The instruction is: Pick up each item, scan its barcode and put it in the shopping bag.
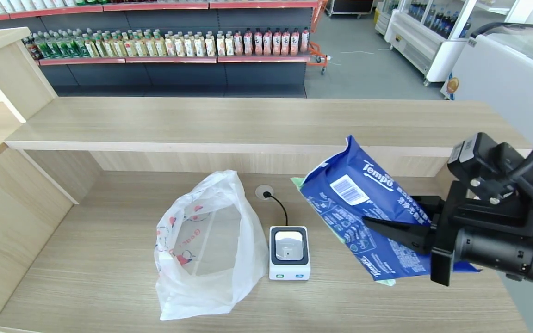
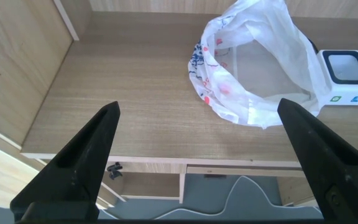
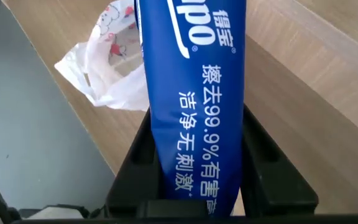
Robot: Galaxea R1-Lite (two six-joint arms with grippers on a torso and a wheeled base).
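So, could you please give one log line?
right end effector holds wipes pack | left end effector open | shopping bag beside scanner

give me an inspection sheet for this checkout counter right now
surface: wooden counter with a raised ledge behind
job's things: blue pack held in the air, barcode on its upper face; shopping bag open on the counter; scanner beside the bag
clutter: nothing seen
grippers: right gripper shut on the blue pack; left gripper open, holding nothing
cables: black cable from scanner to a counter hole
surroundings: shelves of bottles, freezer
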